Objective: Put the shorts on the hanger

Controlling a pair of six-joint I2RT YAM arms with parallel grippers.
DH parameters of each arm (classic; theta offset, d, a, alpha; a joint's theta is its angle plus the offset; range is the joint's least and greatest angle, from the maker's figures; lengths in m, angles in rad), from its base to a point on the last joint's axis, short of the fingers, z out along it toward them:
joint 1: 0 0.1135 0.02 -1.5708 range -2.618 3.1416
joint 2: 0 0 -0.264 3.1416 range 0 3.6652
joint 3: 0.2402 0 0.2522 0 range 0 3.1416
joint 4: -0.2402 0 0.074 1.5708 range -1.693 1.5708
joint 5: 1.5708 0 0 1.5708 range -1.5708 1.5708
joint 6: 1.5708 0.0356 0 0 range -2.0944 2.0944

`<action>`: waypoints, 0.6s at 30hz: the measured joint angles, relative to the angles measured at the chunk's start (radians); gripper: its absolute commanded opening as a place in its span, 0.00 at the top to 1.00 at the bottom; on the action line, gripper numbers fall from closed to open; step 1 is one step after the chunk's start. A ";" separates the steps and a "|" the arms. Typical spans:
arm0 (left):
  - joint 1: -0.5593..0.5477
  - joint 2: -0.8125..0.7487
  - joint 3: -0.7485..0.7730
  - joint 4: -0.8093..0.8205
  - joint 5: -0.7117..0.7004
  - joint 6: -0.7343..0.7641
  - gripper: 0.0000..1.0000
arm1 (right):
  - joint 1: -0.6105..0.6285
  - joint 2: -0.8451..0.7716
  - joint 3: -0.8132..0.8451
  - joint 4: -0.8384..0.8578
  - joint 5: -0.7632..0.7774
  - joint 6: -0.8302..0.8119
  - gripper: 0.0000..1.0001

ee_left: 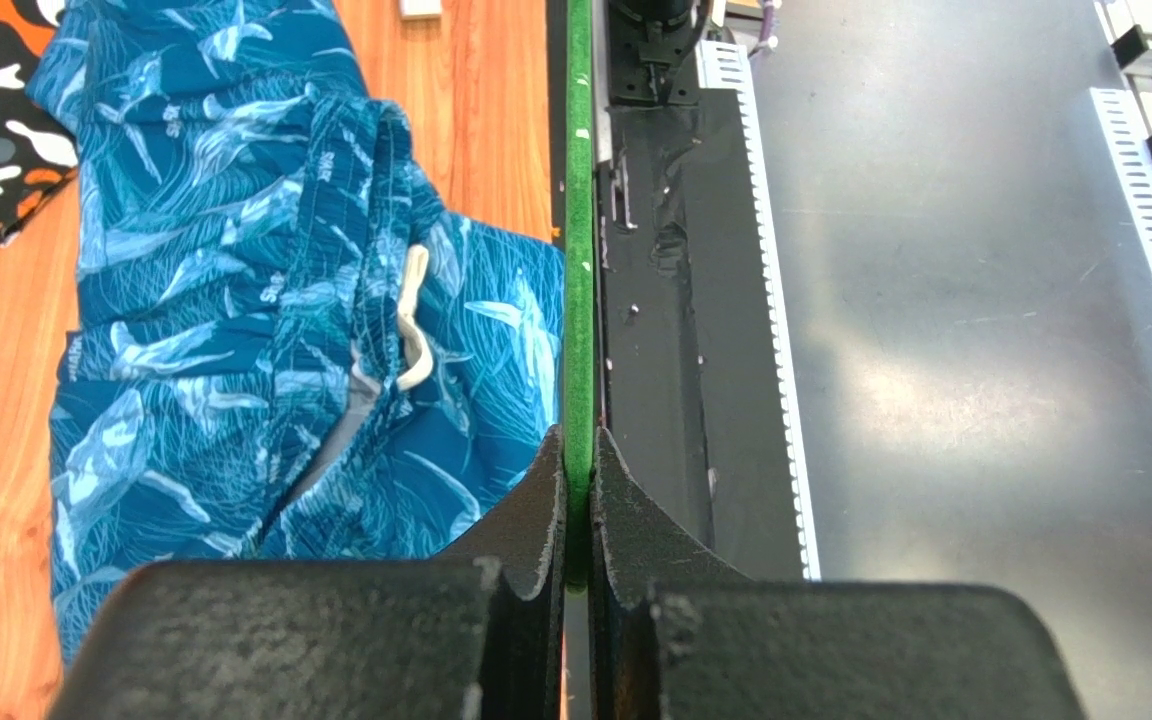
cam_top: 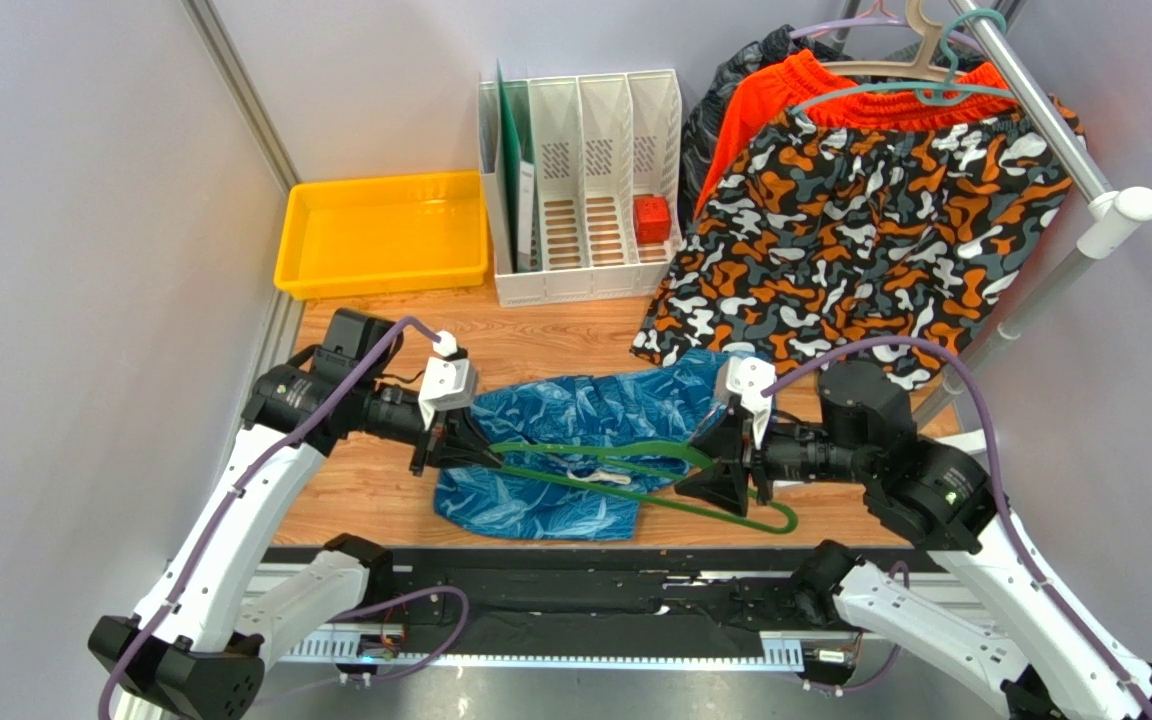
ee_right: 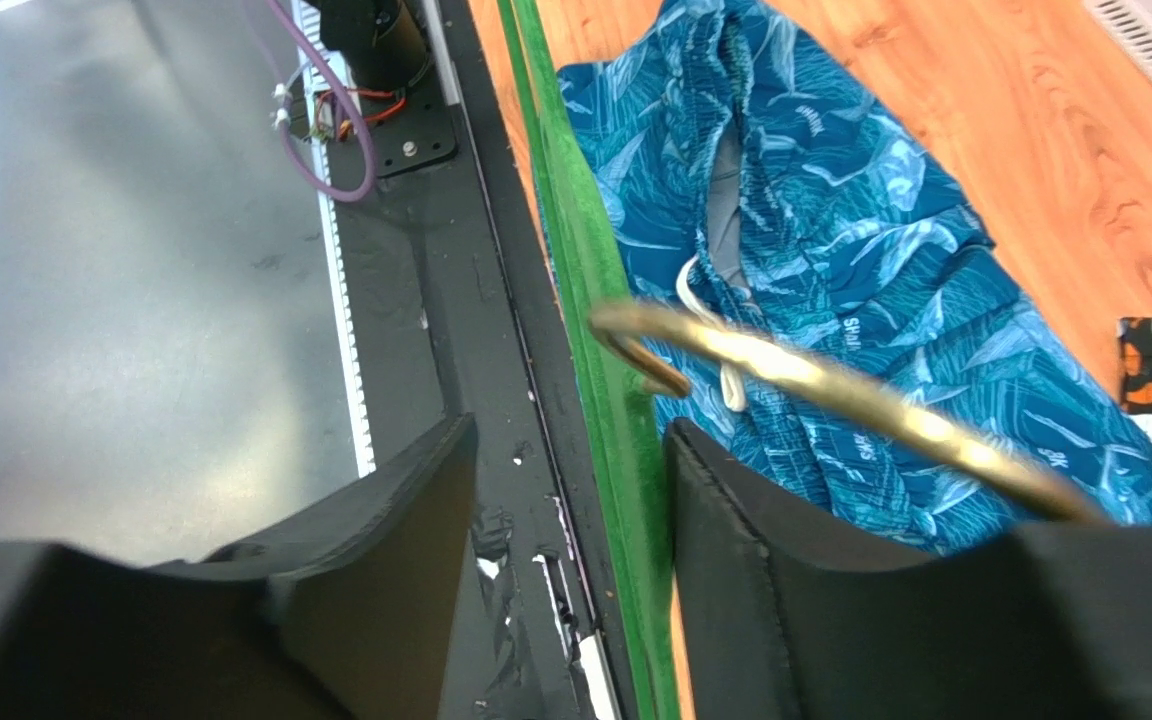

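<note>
The blue leaf-print shorts (cam_top: 582,450) lie crumpled on the wooden table between both arms, with the white drawstring (ee_left: 414,323) on top. The thin dark green hanger (cam_top: 612,458) lies across the shorts' near part. My left gripper (cam_top: 465,444) is shut on the hanger's left end; in the left wrist view the green bar (ee_left: 579,225) runs straight out of the closed jaws (ee_left: 578,495). My right gripper (cam_top: 720,468) is open around the hanger's right part. In the right wrist view the green bar (ee_right: 597,285) passes between the fingers (ee_right: 567,480), close to the right one. A brass-coloured hook (ee_right: 838,398) curves over the shorts (ee_right: 868,270).
Orange-grey-white camouflage shorts (cam_top: 868,225) and plain orange shorts (cam_top: 823,90) hang on a metal rail (cam_top: 1093,165) at the back right, their hem reaching the table. A yellow tray (cam_top: 382,233) and a white file rack (cam_top: 582,180) stand at the back. A black strip (cam_top: 537,585) edges the table front.
</note>
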 measured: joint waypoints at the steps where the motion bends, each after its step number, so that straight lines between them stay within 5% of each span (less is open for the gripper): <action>1: 0.000 -0.001 0.000 0.000 0.002 0.001 1.00 | -0.004 0.005 -0.007 0.006 -0.010 0.001 0.52; 4: 0.000 -0.002 0.002 -0.002 0.008 0.005 1.00 | -0.024 0.021 -0.013 0.016 -0.035 -0.002 0.73; 5: 0.000 -0.002 0.002 -0.003 0.009 0.005 1.00 | -0.038 0.023 -0.015 0.022 -0.048 -0.003 1.00; 7: 0.000 -0.003 0.002 -0.004 0.009 0.006 1.00 | -0.061 0.026 -0.016 0.027 -0.065 -0.017 1.00; 9: 0.003 -0.004 0.002 0.006 0.004 0.004 0.87 | -0.073 0.025 -0.016 0.021 -0.110 -0.025 1.00; 10: 0.003 -0.005 0.002 0.015 0.003 -0.002 0.71 | -0.074 0.025 -0.016 0.022 -0.120 -0.031 1.00; 13: 0.002 -0.015 0.001 0.078 -0.030 -0.063 0.54 | -0.079 0.021 -0.011 0.011 -0.121 -0.064 1.00; 17: 0.002 -0.019 0.001 0.167 -0.165 -0.181 0.48 | -0.087 0.051 0.043 -0.042 -0.058 -0.166 1.00; 18: 0.003 -0.011 0.001 0.187 -0.206 -0.208 0.33 | -0.087 0.064 0.066 -0.063 -0.028 -0.202 1.00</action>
